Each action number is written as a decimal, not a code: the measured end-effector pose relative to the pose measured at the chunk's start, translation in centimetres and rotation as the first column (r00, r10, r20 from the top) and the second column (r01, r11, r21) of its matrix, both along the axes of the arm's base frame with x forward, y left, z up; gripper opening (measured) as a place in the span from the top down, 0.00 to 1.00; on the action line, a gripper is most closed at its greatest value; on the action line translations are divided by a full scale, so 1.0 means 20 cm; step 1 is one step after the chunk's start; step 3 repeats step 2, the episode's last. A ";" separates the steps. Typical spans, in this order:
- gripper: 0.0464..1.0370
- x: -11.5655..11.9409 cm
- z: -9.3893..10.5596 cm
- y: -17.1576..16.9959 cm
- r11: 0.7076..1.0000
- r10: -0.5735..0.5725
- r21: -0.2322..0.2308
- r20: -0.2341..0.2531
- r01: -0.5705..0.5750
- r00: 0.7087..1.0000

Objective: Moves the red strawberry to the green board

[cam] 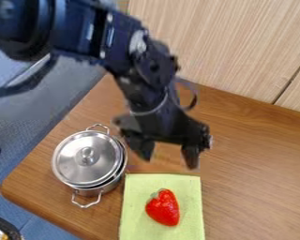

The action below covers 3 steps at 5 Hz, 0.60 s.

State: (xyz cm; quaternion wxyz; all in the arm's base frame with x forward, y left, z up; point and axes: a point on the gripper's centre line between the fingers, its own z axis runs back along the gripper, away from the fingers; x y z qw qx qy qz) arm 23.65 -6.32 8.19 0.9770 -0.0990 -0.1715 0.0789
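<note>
1. Camera view: red strawberry lies on the green board; placement appears achieved.
2. Gripper above the table, near the board's far edge; fingers spread, nothing between them.
3. Lidded metal pot stands beside the board.
4. Handling, judged: probably a light toy, firm, its glossy skin perhaps slippery. If regripped, take it across the widest part with gentle, even pressure.

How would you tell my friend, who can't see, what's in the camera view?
A red strawberry lies on a green board on a wooden table. An open black robot pincer hangs nearby, with a silver lidded pot at left.
</note>
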 end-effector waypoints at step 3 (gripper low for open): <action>0.04 0.10 0.09 0.03 0.998 0.053 -0.017 0.056 -0.052 0.997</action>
